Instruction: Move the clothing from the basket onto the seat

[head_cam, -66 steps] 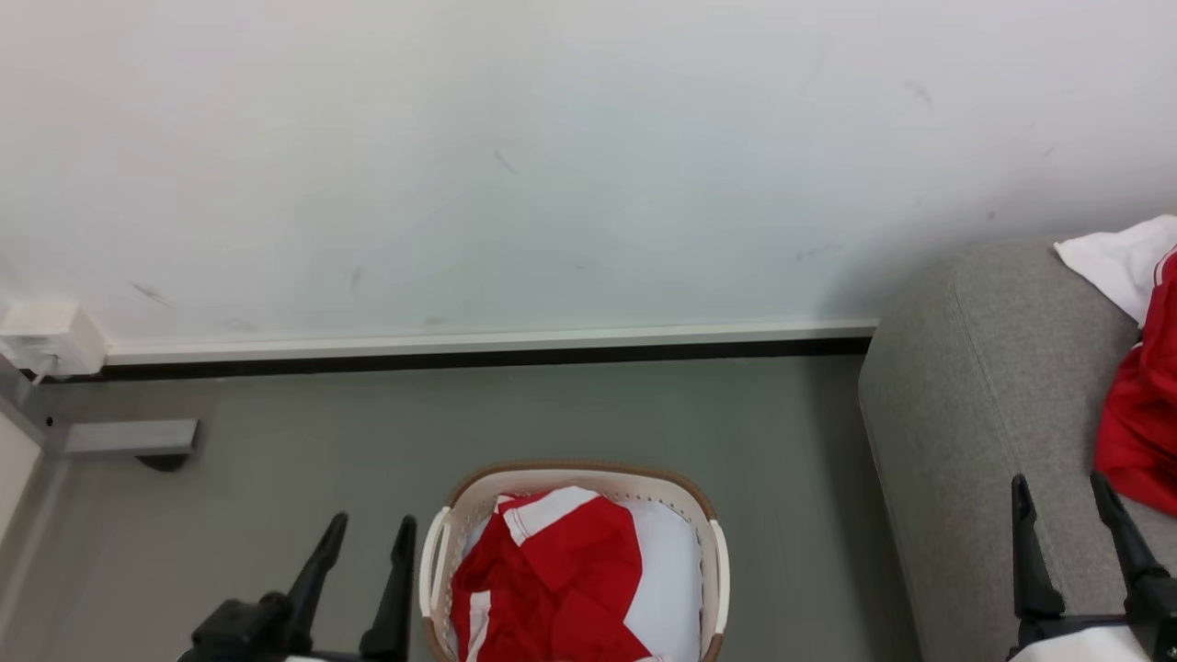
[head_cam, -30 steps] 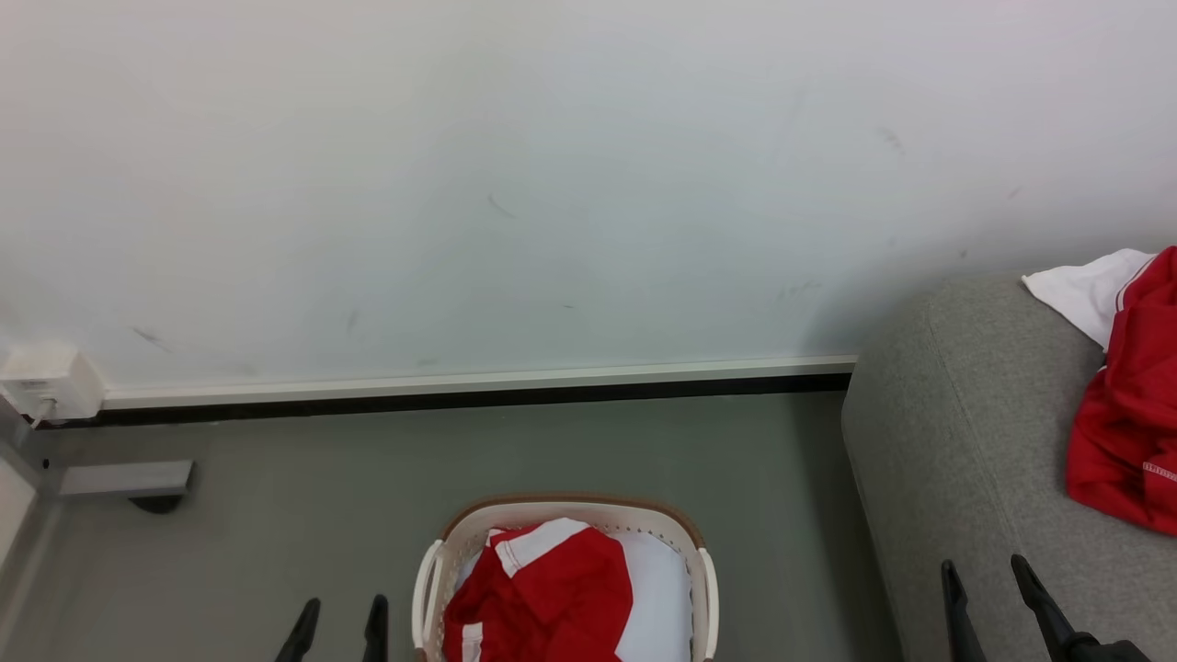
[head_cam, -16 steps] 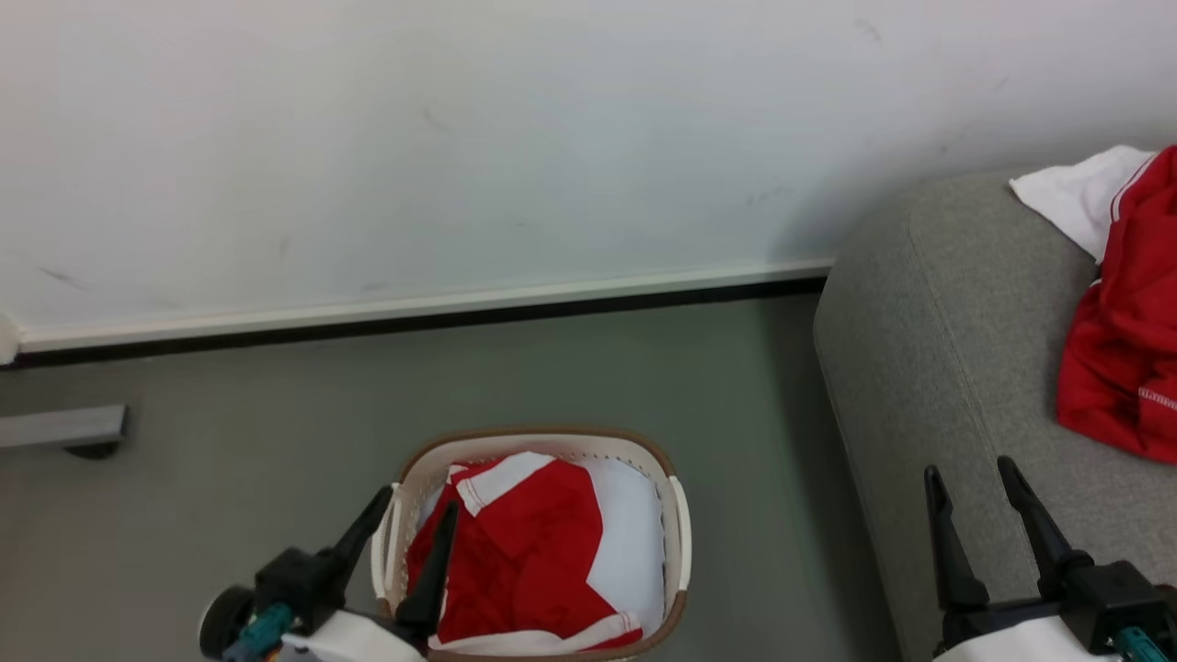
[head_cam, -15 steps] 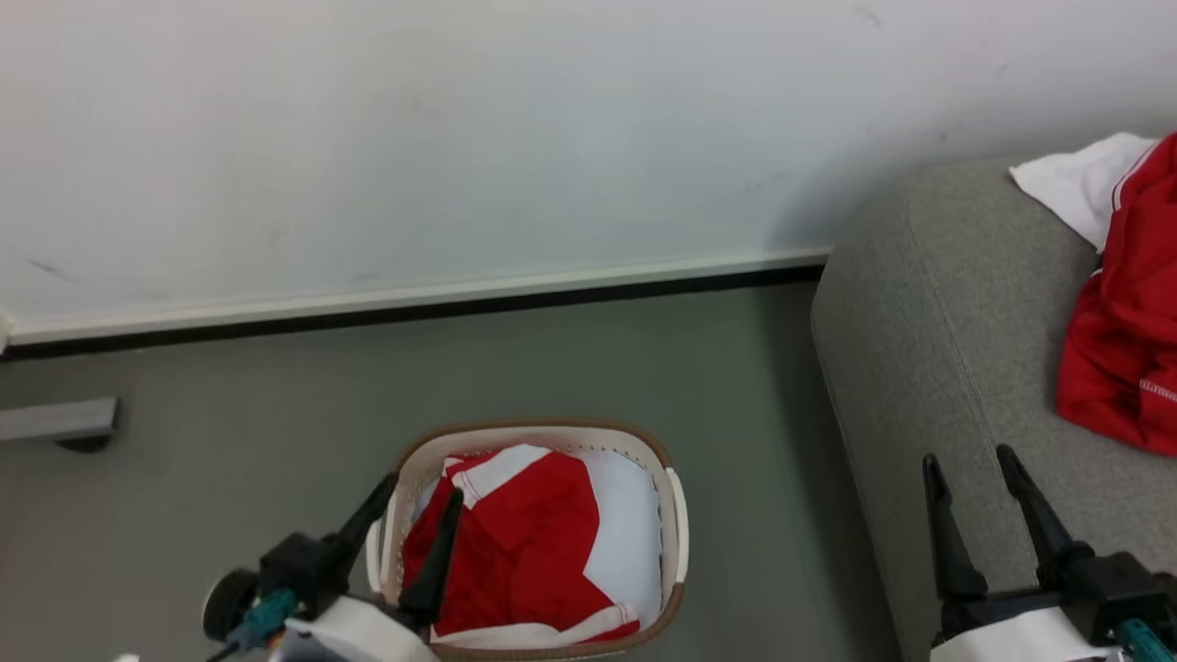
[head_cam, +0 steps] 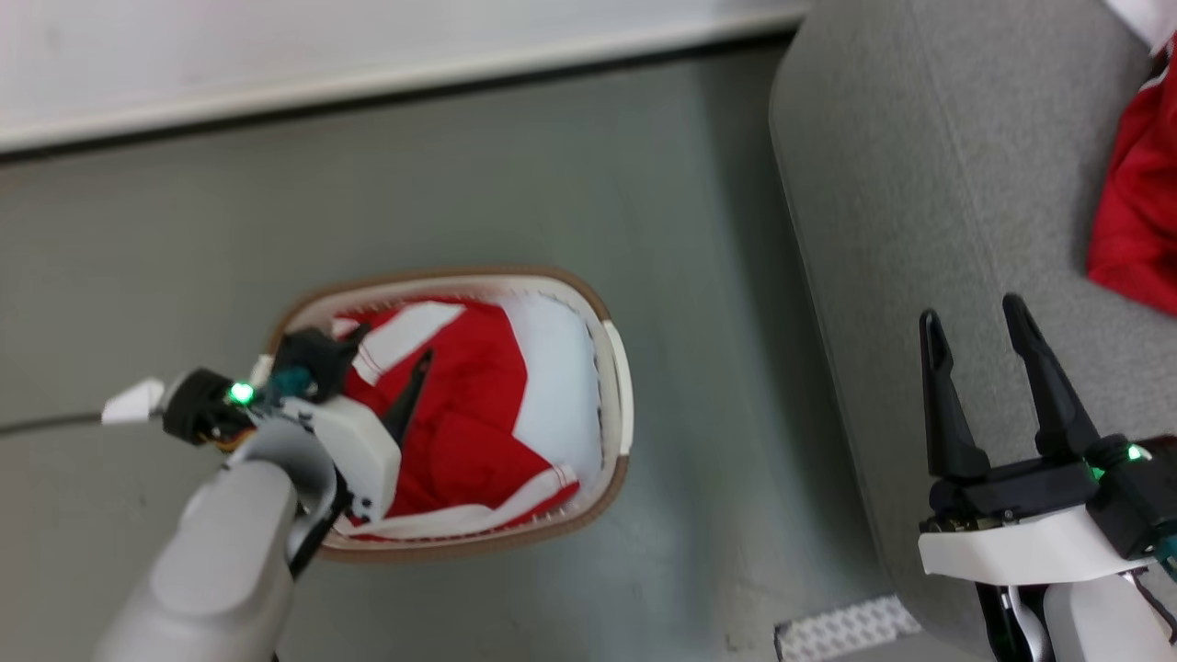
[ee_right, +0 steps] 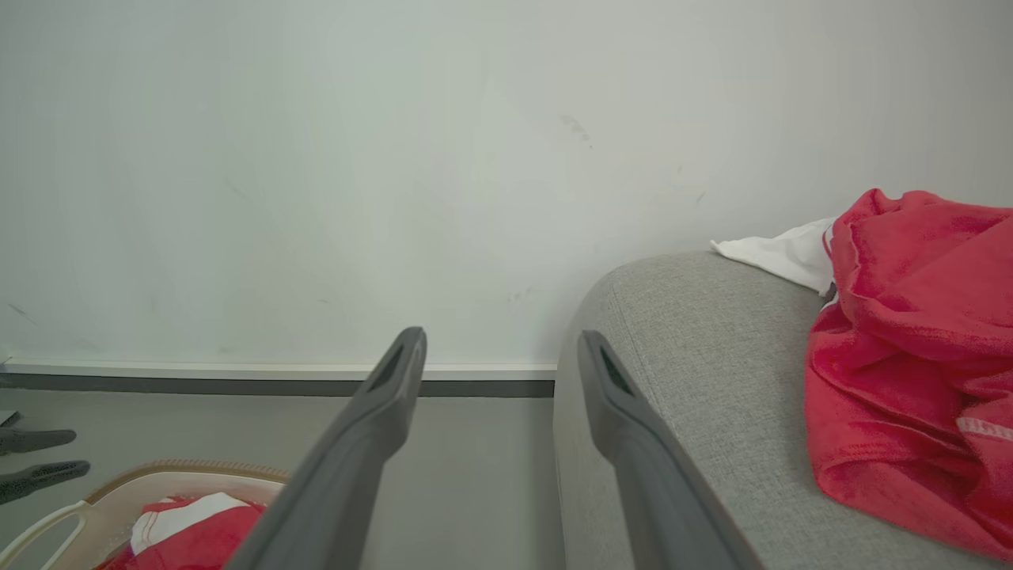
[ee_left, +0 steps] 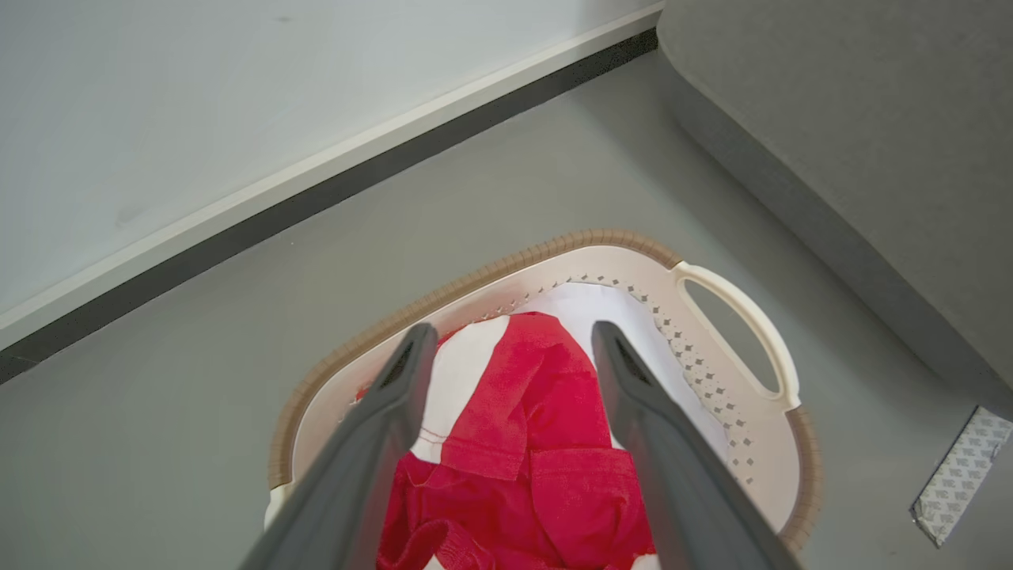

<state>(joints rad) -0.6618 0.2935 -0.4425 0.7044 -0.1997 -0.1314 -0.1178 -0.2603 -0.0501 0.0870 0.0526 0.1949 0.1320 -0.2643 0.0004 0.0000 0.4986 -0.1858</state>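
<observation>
Since the earlier head frames the camera has tilted down, and the left end effector (head_cam: 394, 345) has shifted from beside the left rim of the basket (head_cam: 618, 386) to over its interior. Head view: the left end effector sits at left centre, fingers spread, above the clothing (head_cam: 469, 414), which lies inside the basket on the floor (head_cam: 552, 165); contact with the fabric cannot be determined. The right end effector (head_cam: 971, 311) is at lower right, fingers spread and empty, over the seat (head_cam: 883, 184). A second red garment (head_cam: 1136, 221) lies on the seat at the right edge. Left wrist view: the left end effector (ee_left: 513, 331) is spread, with the clothing (ee_left: 538, 412) at lower centre between its fingers, inside the basket (ee_left: 712, 348); the seat (ee_left: 870, 119) occupies the upper right. Right wrist view: the right end effector (ee_right: 500, 335) is spread and empty. The seat (ee_right: 696, 380) carries the second red garment (ee_right: 910, 356) at right. The basket (ee_right: 182, 469) with the clothing (ee_right: 198, 542) is at lower left.
</observation>
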